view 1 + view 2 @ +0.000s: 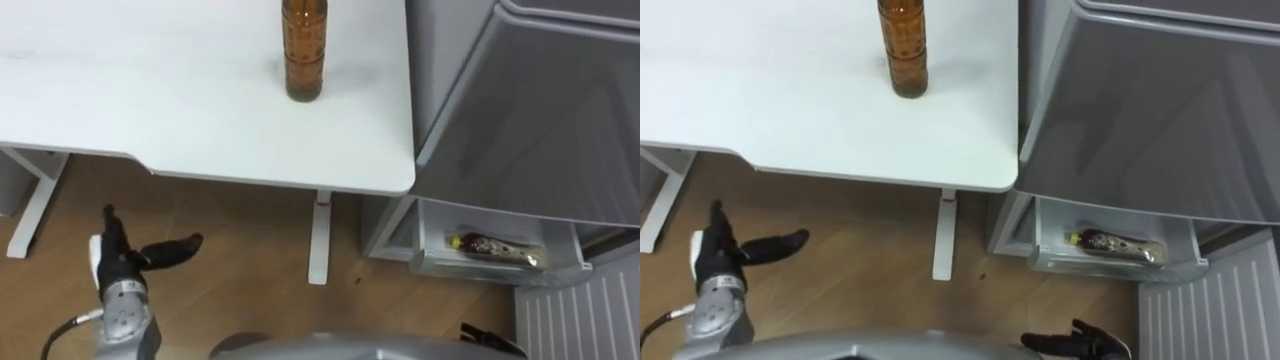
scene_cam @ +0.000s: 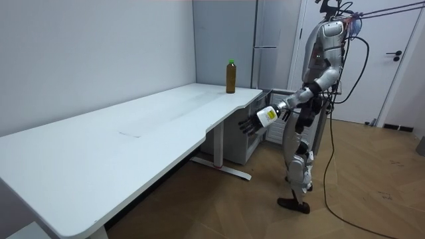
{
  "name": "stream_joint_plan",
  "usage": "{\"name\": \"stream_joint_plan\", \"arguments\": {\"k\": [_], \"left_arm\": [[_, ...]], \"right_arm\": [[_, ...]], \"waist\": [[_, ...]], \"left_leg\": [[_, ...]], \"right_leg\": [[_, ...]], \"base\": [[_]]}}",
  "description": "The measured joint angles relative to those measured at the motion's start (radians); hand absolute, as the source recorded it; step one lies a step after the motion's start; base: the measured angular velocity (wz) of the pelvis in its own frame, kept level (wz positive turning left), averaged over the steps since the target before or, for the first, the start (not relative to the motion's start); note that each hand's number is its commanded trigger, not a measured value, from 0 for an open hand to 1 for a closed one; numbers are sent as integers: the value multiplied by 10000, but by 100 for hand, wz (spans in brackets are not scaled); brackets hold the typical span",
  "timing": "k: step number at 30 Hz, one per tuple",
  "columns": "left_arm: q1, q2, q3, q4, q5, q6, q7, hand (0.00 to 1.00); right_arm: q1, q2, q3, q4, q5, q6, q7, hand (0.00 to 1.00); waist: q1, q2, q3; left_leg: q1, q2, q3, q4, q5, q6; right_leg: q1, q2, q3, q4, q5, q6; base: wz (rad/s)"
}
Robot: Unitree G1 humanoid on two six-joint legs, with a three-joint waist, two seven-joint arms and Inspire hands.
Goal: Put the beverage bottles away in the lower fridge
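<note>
A brown drink bottle (image 1: 304, 50) with a green cap (image 2: 230, 63) stands upright near the right end of the white table (image 1: 150, 100). A second brown bottle (image 1: 495, 248) lies on its side in the open lower fridge drawer (image 1: 432, 262). My left hand (image 1: 125, 262) hangs open below the table's front edge, over the wooden floor, holding nothing and well short of the standing bottle. Part of my right hand (image 1: 1075, 343) shows as dark fingers at the bottom edge, in front of the drawer. In the room view I stand at the table's end beside the fridge (image 2: 265, 46).
The grey fridge body (image 1: 520, 110) rises right next to the table's right edge. The lower door (image 1: 580, 310), ribbed white inside, stands open at the lower right. A white table leg (image 1: 319, 240) stands between my left hand and the drawer.
</note>
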Motion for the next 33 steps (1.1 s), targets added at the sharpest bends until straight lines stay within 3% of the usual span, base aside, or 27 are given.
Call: {"name": "stream_joint_plan", "arguments": {"k": [4, 10, 15, 24, 30, 31, 33], "left_arm": [[-49, 41, 27, -1585, 675, -309, 1095, 0], [-77, 61, 49, -3218, 745, -748, 2246, 0], [-100, 87, 9, -4106, 749, -937, 2740, 0], [-179, 76, -515, -4141, 720, -966, 2497, 0], [-185, 58, -1064, -4085, 691, -948, 1609, 0], [-184, 61, -1133, -4072, 690, -948, 1402, 0], [-186, 68, -1191, -4044, 677, -947, 1160, 0]], "right_arm": [[-105, 4, 24, -10, -400, -5, -2, 0], [-223, 94, 97, 119, -436, -136, -10, 0], [-245, 93, 93, 264, -420, -138, 16, 0], [-206, 159, 209, 301, -194, -246, 8, 0], [-290, 175, 167, 322, -281, -388, -8, 0], [-291, 177, 172, 337, -295, -463, -18, 0], [-288, 183, 181, 391, -298, -480, -24, 0]], "waist": [[84, -8, -1], [63, 61, 13], [25, 117, 11], [-103, 53, 19], [-268, 63, 23], [-299, 112, 92], [-398, 77, 73]], "left_leg": [[39, 0, -42, 3, 1, 0], [153, -7, -130, 17, 0, -1], [157, -8, -124, 9, 0, -1], [180, -10, -78, -89, 5, -5], [297, -4, 87, -111, 29, -8], [362, -4, 113, -121, 30, -8], [360, -8, 150, -131, 29, -8]], "right_leg": [[89, 6, -15, 3, 0, 0], [153, 13, -30, -30, 1, -1], [149, 14, -27, -31, 0, -1], [143, 14, 44, -29, 0, -1], [143, 24, 375, -47, 0, -1], [146, 25, 434, -60, 0, -1], [160, 25, 474, -116, 4, -3]], "base": [[0], [2], [0], [0], [-9], [-10], [-5]]}}
